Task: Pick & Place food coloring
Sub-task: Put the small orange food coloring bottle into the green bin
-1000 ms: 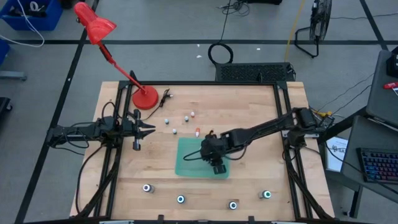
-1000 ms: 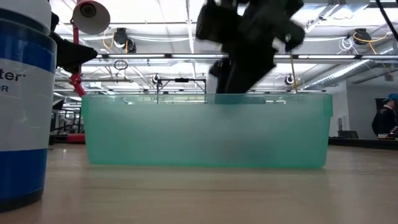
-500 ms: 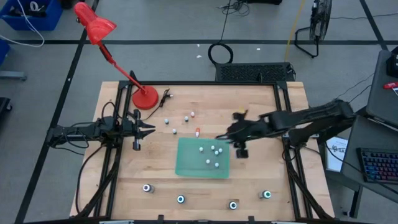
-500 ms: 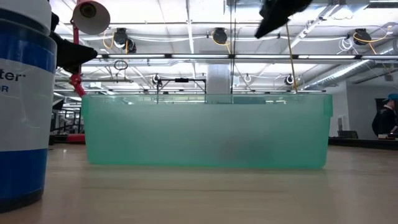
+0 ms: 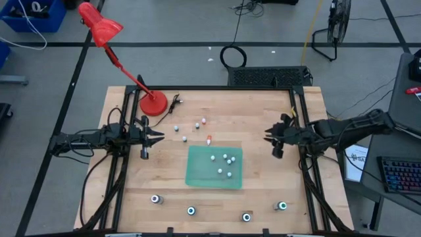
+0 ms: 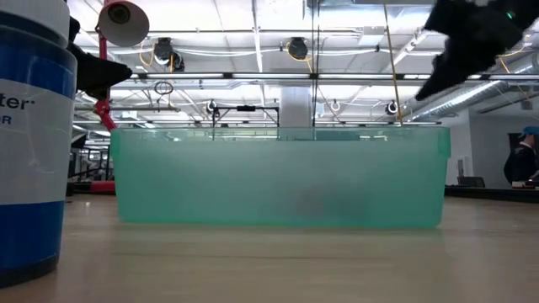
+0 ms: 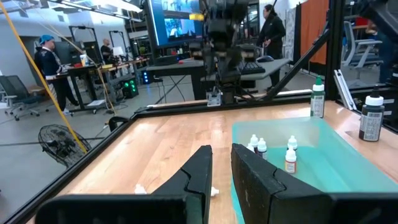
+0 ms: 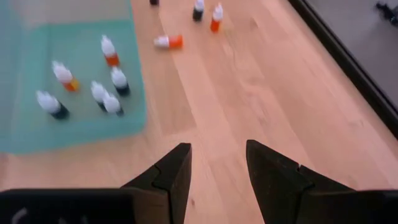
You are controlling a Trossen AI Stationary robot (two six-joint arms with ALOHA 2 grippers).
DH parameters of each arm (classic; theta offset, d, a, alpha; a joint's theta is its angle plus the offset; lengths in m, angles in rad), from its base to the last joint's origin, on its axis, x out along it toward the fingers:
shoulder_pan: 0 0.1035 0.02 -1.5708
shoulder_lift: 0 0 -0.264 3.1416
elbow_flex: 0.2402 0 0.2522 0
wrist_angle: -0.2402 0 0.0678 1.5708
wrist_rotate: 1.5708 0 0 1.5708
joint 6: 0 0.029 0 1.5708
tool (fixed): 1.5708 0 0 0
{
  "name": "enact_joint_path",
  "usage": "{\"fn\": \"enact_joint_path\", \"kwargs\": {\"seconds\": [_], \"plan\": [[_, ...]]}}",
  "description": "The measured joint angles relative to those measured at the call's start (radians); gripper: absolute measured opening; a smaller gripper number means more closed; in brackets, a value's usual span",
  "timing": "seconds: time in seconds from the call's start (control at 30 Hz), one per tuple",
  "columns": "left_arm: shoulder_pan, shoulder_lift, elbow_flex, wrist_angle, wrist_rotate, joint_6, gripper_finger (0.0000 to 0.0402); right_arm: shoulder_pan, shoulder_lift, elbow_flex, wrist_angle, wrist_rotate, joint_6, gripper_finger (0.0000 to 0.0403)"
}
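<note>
Several tiny white-capped food coloring bottles (image 5: 225, 158) stand inside the green tray (image 5: 197, 172); they also show in the right wrist view (image 8: 111, 51). More tiny bottles (image 5: 197, 125) stand on the wood beyond the tray, and a red-orange one (image 5: 209, 139) lies on its side. The larger dark bottles (image 5: 191, 211) stand in a row along the near edge. My right gripper (image 5: 268, 135) (image 8: 217, 155) hovers open and empty over the table's right side, well right of the tray. My left gripper (image 5: 160, 136) (image 7: 221, 155) waits at the left side, slightly open and empty.
A red desk lamp stands on its round base (image 5: 154, 103) at the far left corner. In the low view the tray's wall (image 6: 278, 177) fills the middle and a big blue-labelled bottle (image 6: 29, 135) stands close at left. Bare wood lies right of the tray. People stand in the room beyond.
My right gripper has pulled away from above the tray's near right part, rising and swinging toward the table's right edge. With the arm gone, the bottles standing in the tray show. The left arm has kept still.
</note>
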Motion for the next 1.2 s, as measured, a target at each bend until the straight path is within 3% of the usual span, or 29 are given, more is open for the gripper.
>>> {"fn": "enact_joint_path", "kwargs": {"seconds": [0.2,0.43,0.63,0.87,1.2], "plan": [[0.0,0.0,0.0,0.0,0.0,0.0,0.0067,-0.011,-0.123,-0.189,0.204,0.001,-0.052,0.0141],[0.0,0.0,0.0,0.0,0.0,0.0,0.0067,-0.012,-0.227,-0.442,0.663,0.109,-0.198,0.0141],[0.0,0.0,0.0,0.003,0.0,-0.002,0.0067,-0.013,-0.334,-0.592,0.904,0.148,-0.208,0.0141],[0.0,0.0,0.0,0.084,0.0,-0.032,0.0067,-0.012,-0.425,-0.646,0.941,0.088,-0.208,0.0141],[0.0,0.0,0.0,0.163,0.001,-0.125,0.0067,-0.012,-0.427,-0.649,0.94,0.073,-0.218,0.0141]]}}
